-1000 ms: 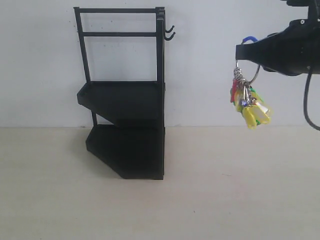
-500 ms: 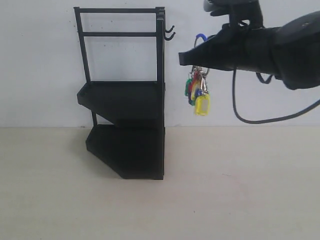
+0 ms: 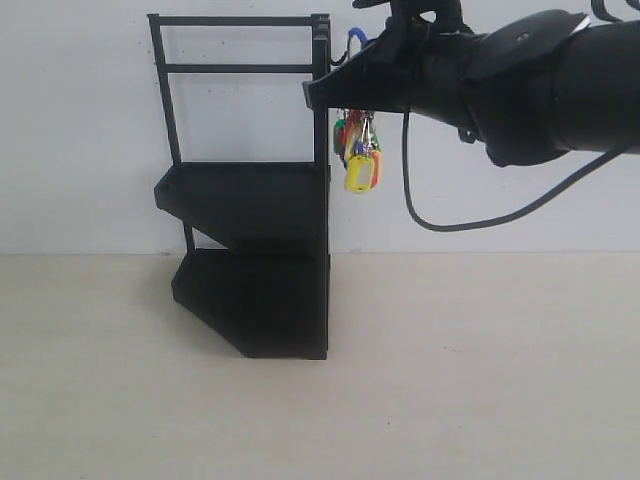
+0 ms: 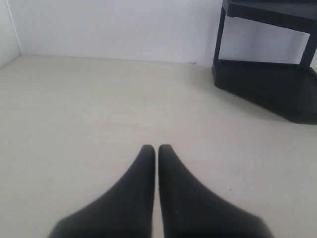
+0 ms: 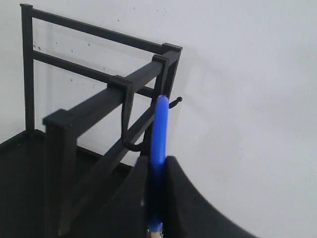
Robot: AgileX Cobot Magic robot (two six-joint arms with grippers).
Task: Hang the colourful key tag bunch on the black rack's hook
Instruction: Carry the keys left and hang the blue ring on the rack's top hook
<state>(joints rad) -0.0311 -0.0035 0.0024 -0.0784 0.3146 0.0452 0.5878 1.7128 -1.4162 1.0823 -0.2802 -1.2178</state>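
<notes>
The black rack (image 3: pixel 250 200) stands against the white wall, with its small hooks (image 3: pixel 340 66) at the upper right corner. My right gripper (image 3: pixel 318 95) is shut on the blue sleeve (image 5: pixel 159 129) of the colourful key tag bunch (image 3: pixel 357 150), whose tags dangle just right of the rack's post. In the right wrist view my right gripper (image 5: pixel 156 161) holds the sleeve upright beside a hook (image 5: pixel 132 141); whether they touch is unclear. My left gripper (image 4: pixel 156 148) is shut with nothing in it, low over the table, away from the rack's base (image 4: pixel 267 87).
The rack's two top crossbars (image 3: pixel 240 68) and upper tray (image 3: pixel 240 190) lie left of the hooks. A black cable (image 3: pixel 430 215) loops under my right arm. Pale table surface (image 3: pixel 450 380) spreads in front of the rack.
My right arm has carried the key tag bunch leftward and a little upward, from well right of the rack to right beside its hooks. The tags swing below.
</notes>
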